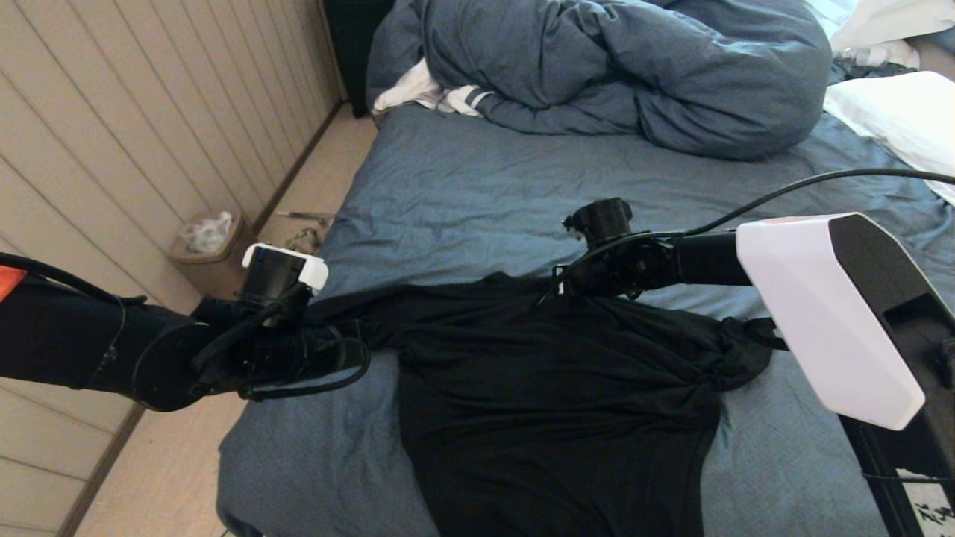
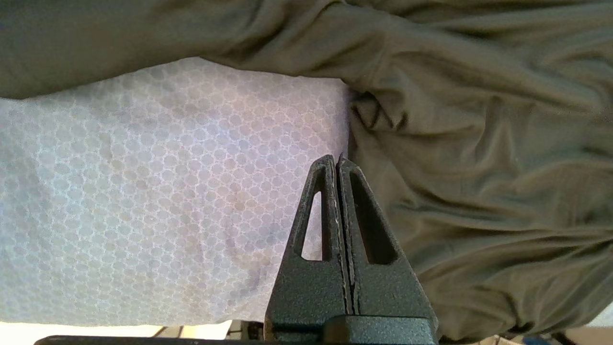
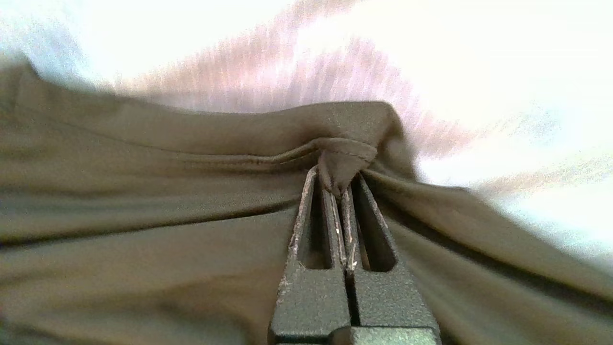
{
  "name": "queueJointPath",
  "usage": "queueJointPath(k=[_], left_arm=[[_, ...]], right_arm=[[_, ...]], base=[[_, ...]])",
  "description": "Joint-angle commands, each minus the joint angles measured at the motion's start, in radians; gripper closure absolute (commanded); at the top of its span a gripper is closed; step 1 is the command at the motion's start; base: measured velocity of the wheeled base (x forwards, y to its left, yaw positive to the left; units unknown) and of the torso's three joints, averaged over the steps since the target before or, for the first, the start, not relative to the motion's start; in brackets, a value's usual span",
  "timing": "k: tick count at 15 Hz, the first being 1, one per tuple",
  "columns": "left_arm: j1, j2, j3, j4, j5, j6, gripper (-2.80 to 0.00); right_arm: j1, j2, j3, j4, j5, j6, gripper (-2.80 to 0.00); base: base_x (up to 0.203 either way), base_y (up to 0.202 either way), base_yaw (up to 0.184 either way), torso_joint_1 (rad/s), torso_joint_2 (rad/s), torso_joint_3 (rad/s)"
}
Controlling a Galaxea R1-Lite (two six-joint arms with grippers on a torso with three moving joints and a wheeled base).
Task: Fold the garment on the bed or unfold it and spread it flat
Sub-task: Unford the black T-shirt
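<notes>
The black garment [image 1: 552,388] lies plain side up on the bed's slate-blue sheet [image 1: 477,194], body towards the near edge, right sleeve bunched. My right gripper [image 1: 563,282] sits at its far hem and is shut on a pinched fold of the garment [image 3: 345,163]; in the right wrist view the gripper [image 3: 337,191] has cloth wedged between the tips. My left gripper [image 1: 358,347] is at the stretched left sleeve. In the left wrist view it [image 2: 337,163] is shut, pads flat together, at the edge of the garment [image 2: 479,167] over the sheet [image 2: 143,191]; no cloth shows between them.
A bunched blue-grey duvet [image 1: 634,67] fills the far side of the bed, with a white striped cloth [image 1: 433,93] beside it and a white pillow [image 1: 903,119] at the right. On the floor to the left a bin [image 1: 209,250] stands against the panelled wall.
</notes>
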Motion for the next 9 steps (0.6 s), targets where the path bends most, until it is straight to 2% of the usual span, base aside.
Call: queueJointPath(k=[1,5,9], left_arm=[[-0.005,0.003,0.0,-0.002,0.003,-0.013,0.0],[-0.021,-0.004,0.008,-0.011,0.009,-0.038,0.0],[-0.034,0.002,0.02,-0.037,0.012,-0.041,0.0]], right_arm=[[0.006,-0.011,-0.001,-0.037,-0.036,-0.009,0.0],[0.02,0.015,-0.001,-0.2,-0.177,-0.071,0.0],[0.009,0.045,-0.002,-0.367,-0.232,-0.131,0.0]], base=[[0.0,0.0,0.0,0.0,0.0,0.0],[0.0,0.0,0.0,0.0,0.0,0.0],[0.0,0.0,0.0,0.0,0.0,0.0]])
